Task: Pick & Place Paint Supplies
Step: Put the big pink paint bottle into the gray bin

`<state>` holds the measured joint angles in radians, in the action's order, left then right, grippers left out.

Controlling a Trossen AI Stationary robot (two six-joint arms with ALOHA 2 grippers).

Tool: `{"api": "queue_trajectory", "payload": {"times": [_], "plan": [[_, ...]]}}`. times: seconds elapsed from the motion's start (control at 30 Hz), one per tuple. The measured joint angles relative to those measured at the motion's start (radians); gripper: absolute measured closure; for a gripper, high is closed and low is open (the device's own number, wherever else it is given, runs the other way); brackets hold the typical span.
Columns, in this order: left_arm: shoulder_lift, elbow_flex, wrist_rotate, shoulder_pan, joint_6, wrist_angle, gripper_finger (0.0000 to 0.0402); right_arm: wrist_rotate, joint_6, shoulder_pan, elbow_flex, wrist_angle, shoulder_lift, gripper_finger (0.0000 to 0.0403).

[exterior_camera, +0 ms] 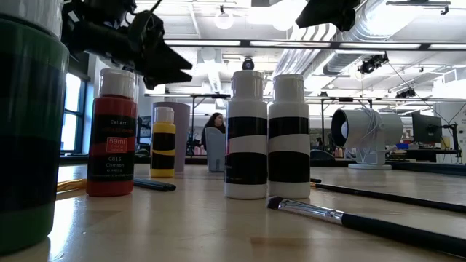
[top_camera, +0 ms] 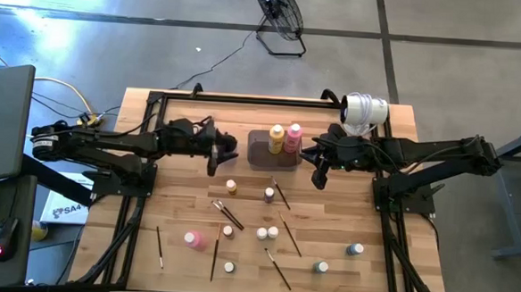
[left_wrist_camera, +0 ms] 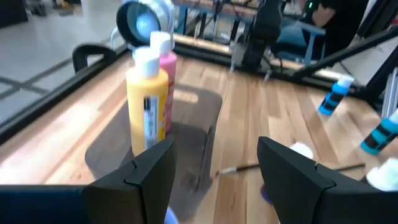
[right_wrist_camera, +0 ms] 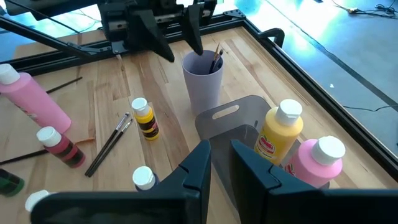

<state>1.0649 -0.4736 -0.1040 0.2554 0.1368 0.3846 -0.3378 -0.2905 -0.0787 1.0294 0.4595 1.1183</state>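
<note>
Two grippers hang over the far half of your table, neither holding anything. Your left gripper point(top_camera: 213, 166) has its fingers point(left_wrist_camera: 146, 171) spread apart; your right gripper point(top_camera: 320, 176) has its fingers point(right_wrist_camera: 199, 165) nearly together, with only a narrow gap.

Between them sits the dark grey tray point(top_camera: 258, 155), at about 3 o'clock from the left gripper and 9 o'clock from the right. In it stand a yellow-orange bottle point(top_camera: 276, 138) and a pink bottle point(top_camera: 294, 137), upright and side by side. A purple cup point(right_wrist_camera: 203, 78) stands beside the tray with brush handles showing in it.

Writing you can read: the red bottle point(exterior_camera: 112, 135) in the low view says "59ml" and "Crimson". Other labels are too blurred.

Toward 6 o'clock from both grippers, the rest lies loose on the wood: tiny white-capped bottles point(top_camera: 261, 233), a second pink bottle standing upright, and thin brushes point(top_camera: 291, 235) scattered between them, well apart from either gripper.
</note>
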Motion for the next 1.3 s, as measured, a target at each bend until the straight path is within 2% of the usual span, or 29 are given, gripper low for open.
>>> {"api": "queue_trajectory", "payload": {"times": [0.37,1.3], "plan": [[0.0,0.0,0.0,0.0,0.0,-0.106,0.0181,0.0,-0.001,0.0,0.0,0.0,0.0,0.0355],[0.0,0.0,0.0,0.0,0.0,-0.104,0.0181,0.0,-0.001,0.0,0.0,0.0,0.0,0.0355]]}}
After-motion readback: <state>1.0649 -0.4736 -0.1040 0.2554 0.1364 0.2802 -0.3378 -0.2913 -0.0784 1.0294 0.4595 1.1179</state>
